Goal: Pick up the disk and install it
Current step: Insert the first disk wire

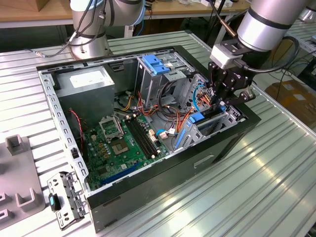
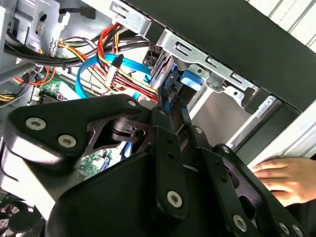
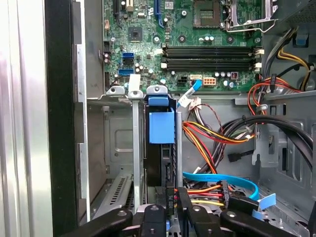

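Disk (image 3: pixel 161 148) stands on edge in the metal bay (image 3: pixel 136 148) at the case (image 1: pixel 163 177) front corner, blue tab up, appearing mostly seated. Gripper (image 1: pixel 220 101) sits low over it, fingers part open at its rear edge. Closing apparently remains. A hand (image 2: pixel 284 180) rests outside the case.

The flat disk with its light-blue plastic carrier rail (image 3: pixel 161 127) stands on edge inside the silver metal drive cage (image 3: pixel 136 148), seated in its slot.
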Available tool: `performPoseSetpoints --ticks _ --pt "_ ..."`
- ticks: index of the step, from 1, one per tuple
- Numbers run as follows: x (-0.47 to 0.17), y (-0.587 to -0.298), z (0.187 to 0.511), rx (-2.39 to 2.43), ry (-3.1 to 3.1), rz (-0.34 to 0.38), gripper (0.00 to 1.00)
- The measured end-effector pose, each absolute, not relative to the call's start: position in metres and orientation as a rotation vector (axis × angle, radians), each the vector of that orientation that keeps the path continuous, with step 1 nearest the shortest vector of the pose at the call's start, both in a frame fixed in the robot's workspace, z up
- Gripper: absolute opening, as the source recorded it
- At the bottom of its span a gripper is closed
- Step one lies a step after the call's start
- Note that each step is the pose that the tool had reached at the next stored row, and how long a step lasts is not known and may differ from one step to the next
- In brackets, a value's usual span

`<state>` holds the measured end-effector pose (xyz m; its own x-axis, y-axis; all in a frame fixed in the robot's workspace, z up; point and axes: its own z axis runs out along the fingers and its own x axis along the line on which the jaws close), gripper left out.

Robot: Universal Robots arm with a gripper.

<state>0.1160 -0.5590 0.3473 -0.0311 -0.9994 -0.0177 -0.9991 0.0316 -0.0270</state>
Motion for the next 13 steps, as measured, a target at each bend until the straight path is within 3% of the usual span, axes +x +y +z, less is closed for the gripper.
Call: performPoseSetpoints --ticks 13 --pt "0.1161 -0.5589 0.3549 -2.163 2.232 -0.007 0.23"
